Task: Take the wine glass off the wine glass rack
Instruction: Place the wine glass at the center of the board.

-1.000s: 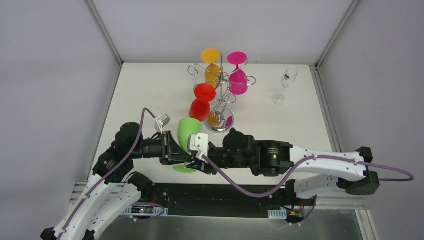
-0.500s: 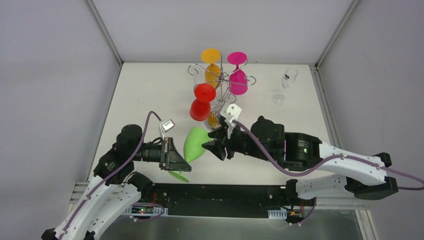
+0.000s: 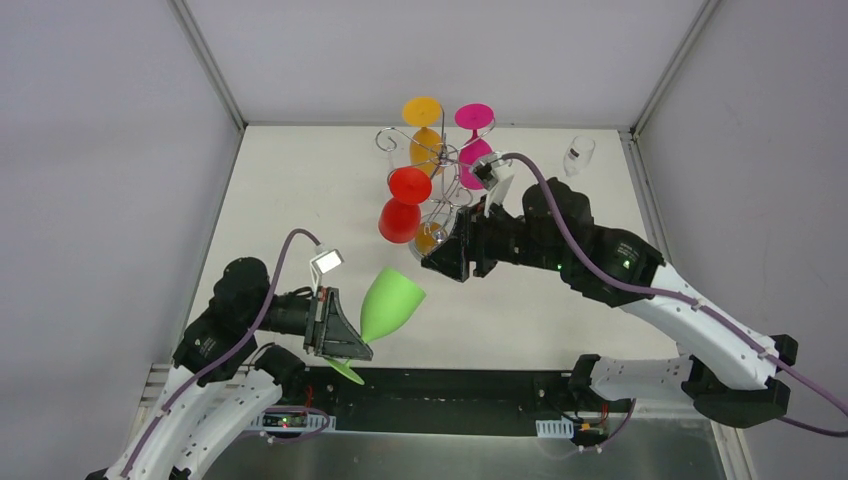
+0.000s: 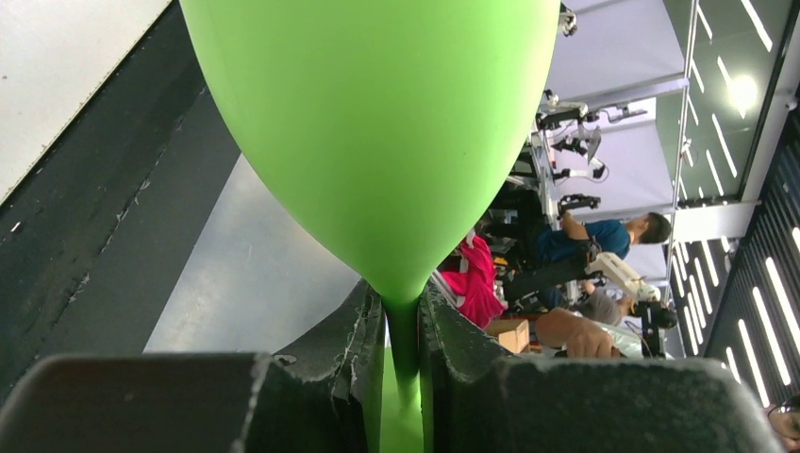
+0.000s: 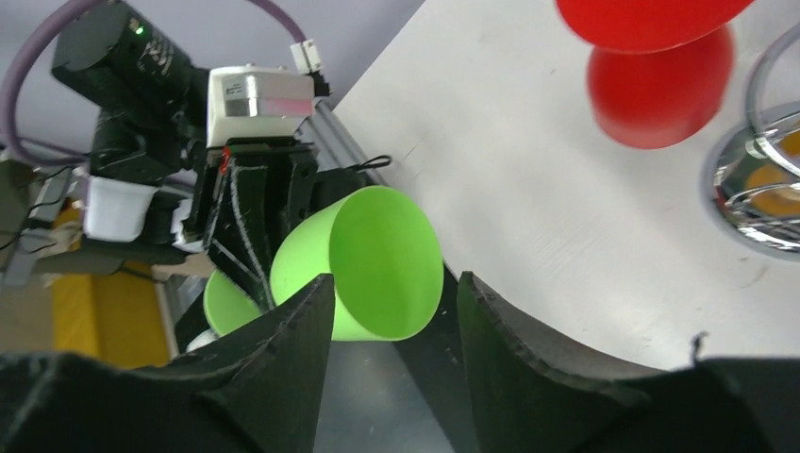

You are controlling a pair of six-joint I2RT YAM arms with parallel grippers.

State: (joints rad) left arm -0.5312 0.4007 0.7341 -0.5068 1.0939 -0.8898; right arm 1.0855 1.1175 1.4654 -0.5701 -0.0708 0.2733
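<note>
We see the right gripper released, jaws apart, back near the wine glass rack; left gripper alone pinches the green wine glass stem.

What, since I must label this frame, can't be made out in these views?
- The green wine glass: in the left wrist view its rim is cut off by the top edge, and its foot is mostly hidden behind the left gripper.
- The wine glass rack: mostly cut off by the right edge of the right wrist view. In the top view its base is partly covered by the right gripper.
- The clear glass: in the top view its foot is hidden behind the right arm.
</note>
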